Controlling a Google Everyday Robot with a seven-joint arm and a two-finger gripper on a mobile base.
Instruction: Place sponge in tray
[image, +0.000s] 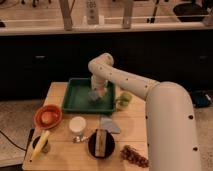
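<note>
Near edge of the worktop (131, 131): black bowl (101, 143) and pale blue wedge (109, 125), not the target. Beyond: green tray (75, 100), with the gripper (98, 91) low over its right half for release. The sponge (93, 95) sits at its tip, inside the rim. Its hold cannot be told.

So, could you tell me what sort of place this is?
Probably an office or lab test area: a light wooden table holding a dark green plastic tray before a dark counter; the gripper hangs over the tray.

End effector (98, 90) over tray (75, 98) partly hiding sponge (93, 96), arm (170, 125) cut off at bottom edge
</note>
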